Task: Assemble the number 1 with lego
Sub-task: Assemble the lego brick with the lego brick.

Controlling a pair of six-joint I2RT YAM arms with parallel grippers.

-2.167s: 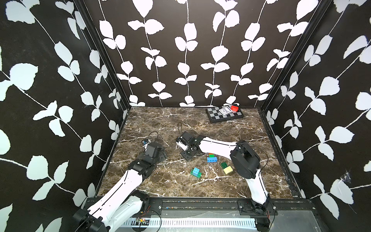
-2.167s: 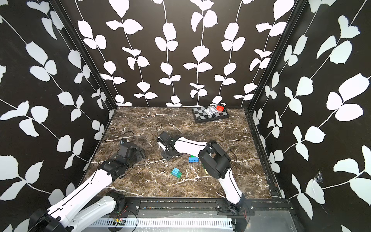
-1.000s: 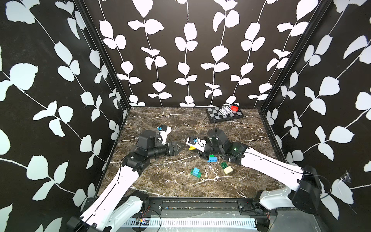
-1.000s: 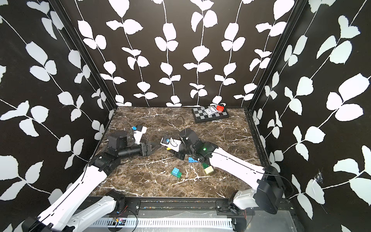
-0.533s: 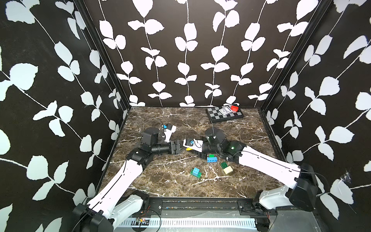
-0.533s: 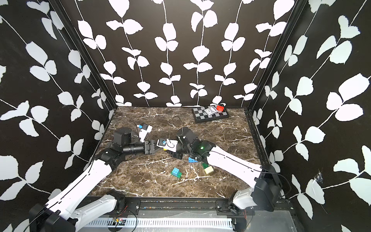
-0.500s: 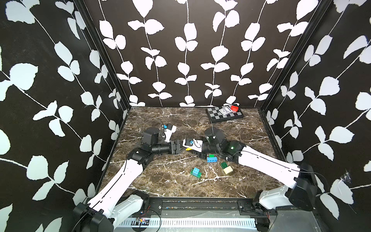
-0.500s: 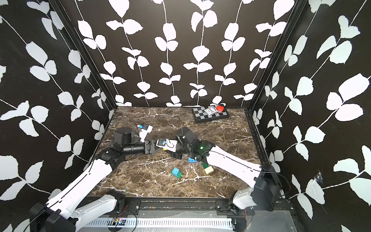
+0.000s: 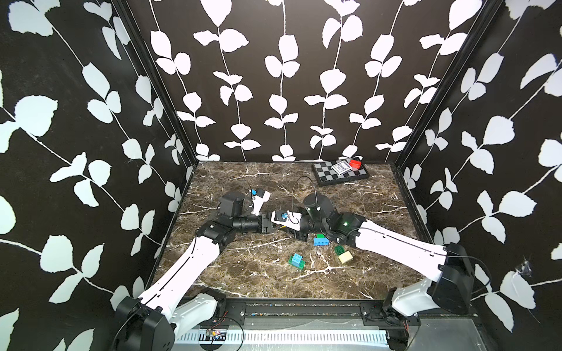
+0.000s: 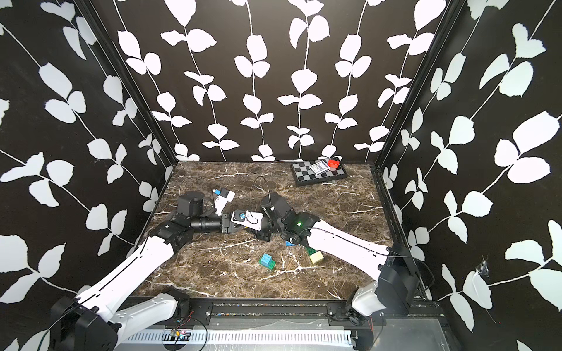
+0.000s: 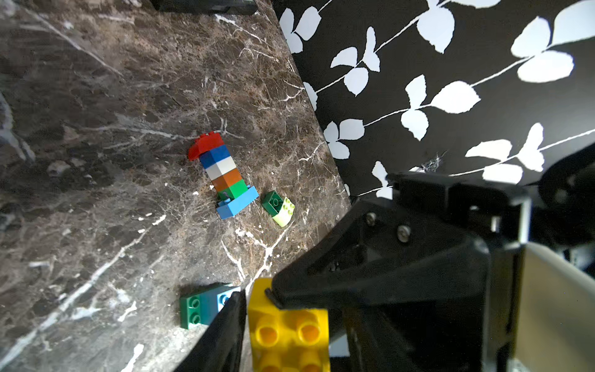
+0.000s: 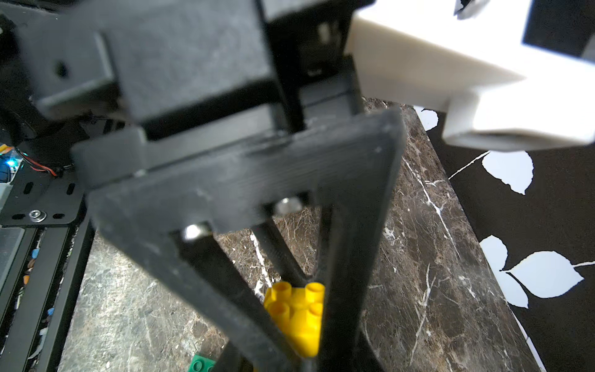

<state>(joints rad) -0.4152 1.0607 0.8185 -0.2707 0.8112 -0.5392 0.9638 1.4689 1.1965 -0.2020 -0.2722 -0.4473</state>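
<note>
Marble table (image 9: 243, 273) | right gripper (image 9: 281, 228) clamps yellow brick (image 11: 286, 331) | left gripper (image 9: 270, 225) flanks it, hold unclear

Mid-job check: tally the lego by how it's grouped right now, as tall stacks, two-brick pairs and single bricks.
Tall stacks: 1, the multicolour stack.
Two-brick pairs: 2, the green-and-blue pair and the dark-green-and-pale pair.
Single bricks: 2, the yellow brick and the red brick on the chessboard.
Total: 5 groups.

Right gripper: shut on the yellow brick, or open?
Shut: the left wrist view shows the right gripper pinching a corner of the yellow brick.
</note>
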